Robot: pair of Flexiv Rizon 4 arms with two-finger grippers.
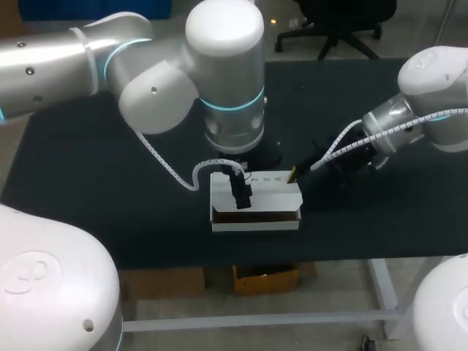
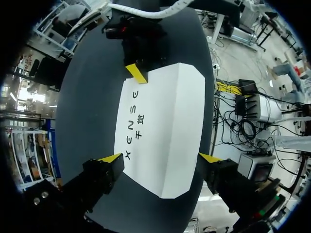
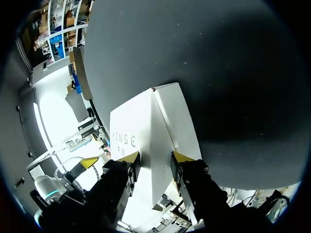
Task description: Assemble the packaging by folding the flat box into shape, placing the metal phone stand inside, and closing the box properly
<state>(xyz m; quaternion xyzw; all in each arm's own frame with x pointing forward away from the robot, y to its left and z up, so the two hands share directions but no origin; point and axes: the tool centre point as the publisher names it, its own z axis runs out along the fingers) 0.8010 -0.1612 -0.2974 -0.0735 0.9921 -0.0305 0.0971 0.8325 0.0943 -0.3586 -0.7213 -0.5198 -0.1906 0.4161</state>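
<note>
In the head view, the box (image 1: 272, 191) lies in the middle of the tabletop (image 1: 110, 183). It is folded into shape, and its near long side is open onto a dark inside. The left claw (image 1: 240, 196) hovers above the box's left part, and the right claw (image 1: 294, 174) sits at its far right corner. I judge that one will steady the box so it cannot slide while the other works the end. The metal phone stand shows in no view, so I cannot tell whether it is inside.

In the left wrist view, the left claw is spread wide, with a fingertip (image 2: 111, 158) above each long edge of the box, which runs on between them. I take this as straddling the box from above, not holding it. The right claw rests on the far end of the printed top.

In the right wrist view, the right claw sits astride the crease between the printed top and a side panel. Whether it pinches there I cannot tell. The step in hand is probably squaring or closing that end.
</note>
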